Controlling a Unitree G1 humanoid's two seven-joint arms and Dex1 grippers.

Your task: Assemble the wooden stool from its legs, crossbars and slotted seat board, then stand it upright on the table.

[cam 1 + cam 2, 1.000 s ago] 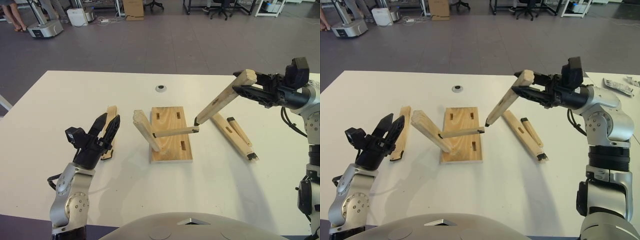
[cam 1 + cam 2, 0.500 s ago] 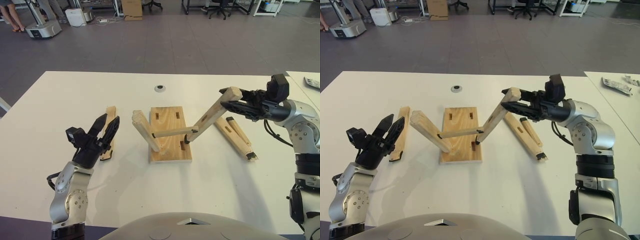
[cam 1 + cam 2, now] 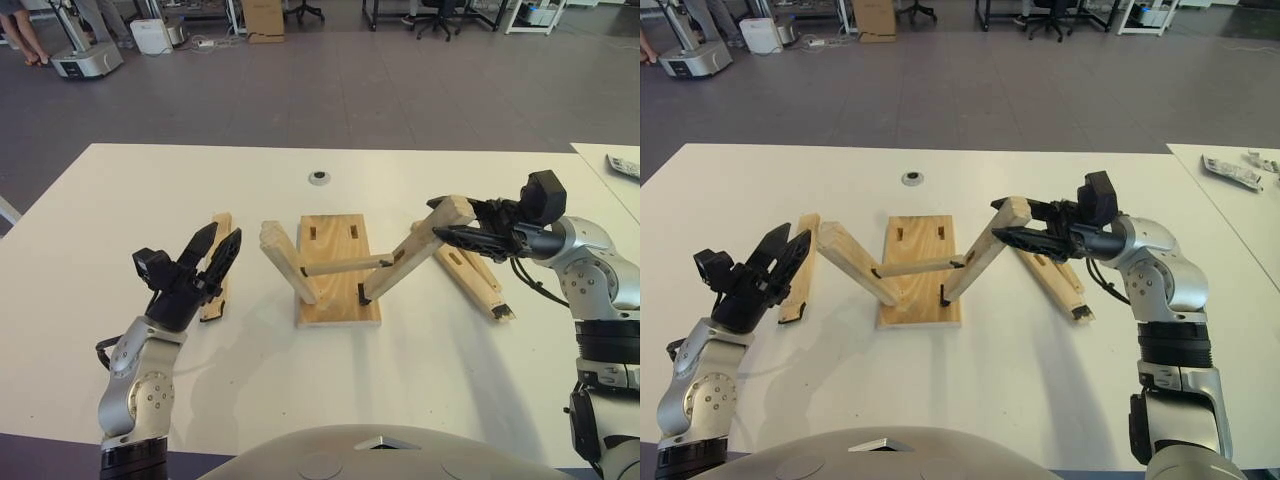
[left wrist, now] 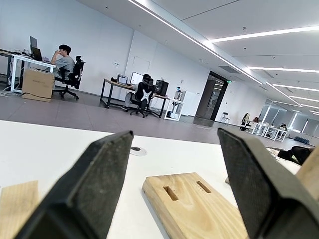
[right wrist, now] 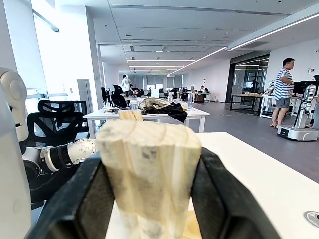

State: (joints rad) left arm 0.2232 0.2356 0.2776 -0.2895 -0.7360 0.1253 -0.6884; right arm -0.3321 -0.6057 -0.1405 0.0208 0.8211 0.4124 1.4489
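The slotted seat board (image 3: 338,268) lies flat in the middle of the white table (image 3: 120,210). On its left side leans one wooden leg (image 3: 288,262), with a crossbar (image 3: 345,265) running from it to a second leg (image 3: 410,258). My right gripper (image 3: 452,233) is shut on that second leg's upper end (image 5: 148,164); the leg's foot rests on the board near a slot. My left gripper (image 3: 218,252) hovers open above the table at the left, beside a loose wooden piece (image 3: 219,262). In the left wrist view its fingers (image 4: 84,184) frame the seat board (image 4: 194,206).
Two more loose wooden parts (image 3: 474,272) lie on the table right of the board, under my right arm. A small round grommet (image 3: 319,177) sits in the table behind the board. The table's near half is bare.
My right gripper has carried the second leg down and to the left; its foot now stands on the seat board and the crossbar meets it. The left gripper has barely moved.
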